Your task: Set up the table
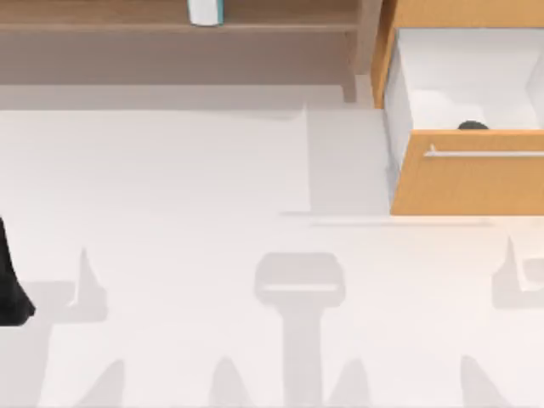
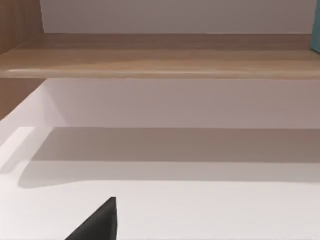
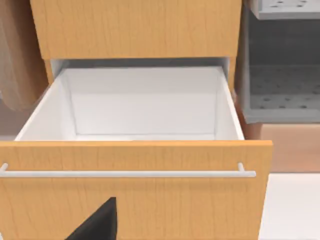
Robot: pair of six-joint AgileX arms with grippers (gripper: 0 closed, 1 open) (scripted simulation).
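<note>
Field notes, from the top view. The table [image 1: 170, 212] is lying as a broad matte white sheet, flat and unmarked, its long axis running 9 to 3 o'clock. Wide bare room is stretching across the middle and toward 6 o'clock, carrying only soft grey shadows.

At 12 o'clock a brown wooden shelf board [image 1: 127, 25] is bounding the table's far edge, with a white and teal container [image 1: 205, 11] standing on it. At 2 o'clock an orange-wood drawer [image 1: 467, 170] is standing pulled open, white inside, with a thin metal bar handle [image 1: 484, 154] along its front. Something small and dark [image 1: 473, 126] is sitting inside; I cannot tell what.

My left arm [image 1: 10, 280] is showing as a dark shape at 9 o'clock. I cannot tell whether either gripper is released or clenched.
</note>
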